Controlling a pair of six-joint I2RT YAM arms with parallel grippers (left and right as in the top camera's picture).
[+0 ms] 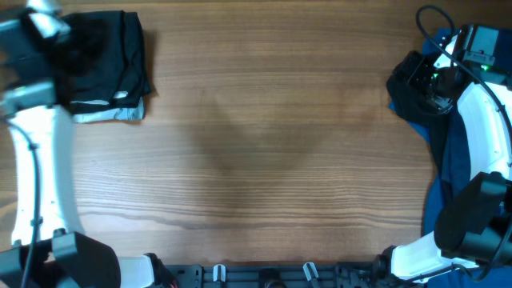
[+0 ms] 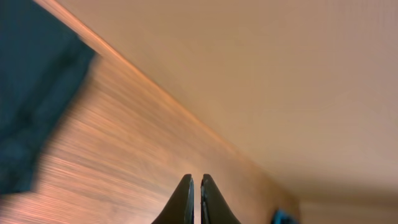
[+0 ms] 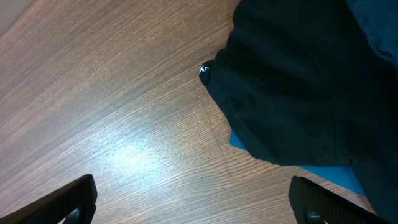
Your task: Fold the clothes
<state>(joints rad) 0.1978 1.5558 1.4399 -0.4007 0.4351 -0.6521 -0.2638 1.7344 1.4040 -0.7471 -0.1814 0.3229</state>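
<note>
A folded black pile (image 1: pixel 108 60) sits at the far left corner of the table (image 1: pixel 256 160), on a grey piece (image 1: pixel 112 114). The left gripper (image 2: pixel 196 199) hangs beside it, fingers almost touching and holding nothing. At the right edge a crumpled black garment (image 3: pixel 292 81) lies on blue cloth (image 3: pixel 336 171). The right gripper (image 3: pixel 193 202) is spread wide over bare wood next to it.
</note>
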